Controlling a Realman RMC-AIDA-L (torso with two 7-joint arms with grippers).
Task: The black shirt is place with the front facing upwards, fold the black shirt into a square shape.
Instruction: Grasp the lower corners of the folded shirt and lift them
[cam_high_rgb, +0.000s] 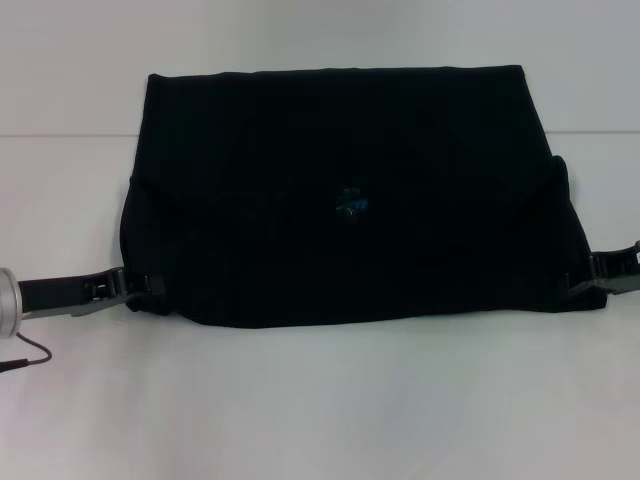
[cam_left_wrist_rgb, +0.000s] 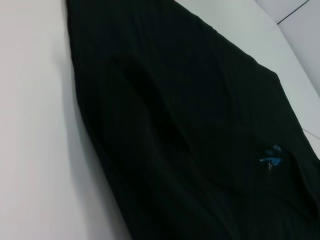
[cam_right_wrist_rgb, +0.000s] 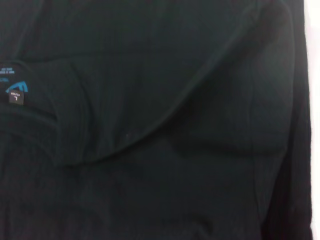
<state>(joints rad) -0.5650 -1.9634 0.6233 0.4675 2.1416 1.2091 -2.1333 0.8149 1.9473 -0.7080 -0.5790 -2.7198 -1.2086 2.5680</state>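
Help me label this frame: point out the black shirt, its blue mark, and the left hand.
black shirt (cam_high_rgb: 300, 190): head view, middle of the folded fabric.
blue mark (cam_high_rgb: 352, 203): head view, centre of the mark.
left hand (cam_high_rgb: 135, 287): head view, at the shirt's near left corner.

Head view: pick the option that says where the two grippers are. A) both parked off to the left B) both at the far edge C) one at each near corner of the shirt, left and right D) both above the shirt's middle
C: the left gripper sits at the near left corner of the black shirt and the right gripper at its near right corner.
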